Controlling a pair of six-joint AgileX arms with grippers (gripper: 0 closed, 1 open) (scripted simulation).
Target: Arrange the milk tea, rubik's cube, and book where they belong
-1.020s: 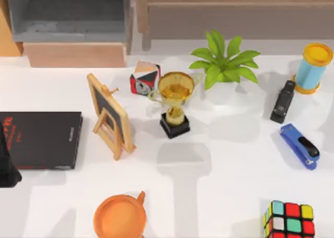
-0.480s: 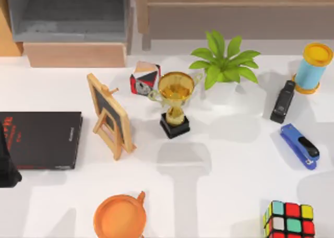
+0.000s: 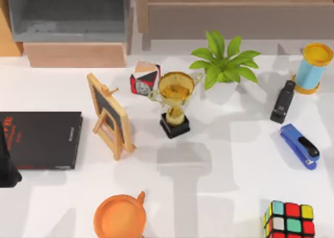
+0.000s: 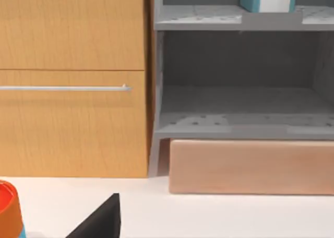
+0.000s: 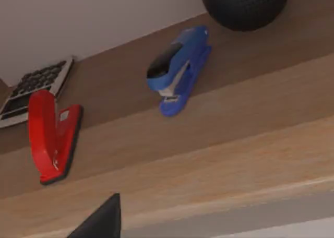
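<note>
Cube first, we judge: the rubik's cube (image 3: 289,219) sits at the near right edge of the surface, on our right arm's side. Our right wrist view faces a shelf with a blue stapler (image 5: 177,68); either pincer's opening we cannot tell.

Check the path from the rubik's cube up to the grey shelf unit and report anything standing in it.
The rubik's cube sits at the table's near right edge; the grey shelf unit is at the far left. On a straight line between them stand the gold trophy and the small chalkboard easel. The orange cup lies off that line.
</note>
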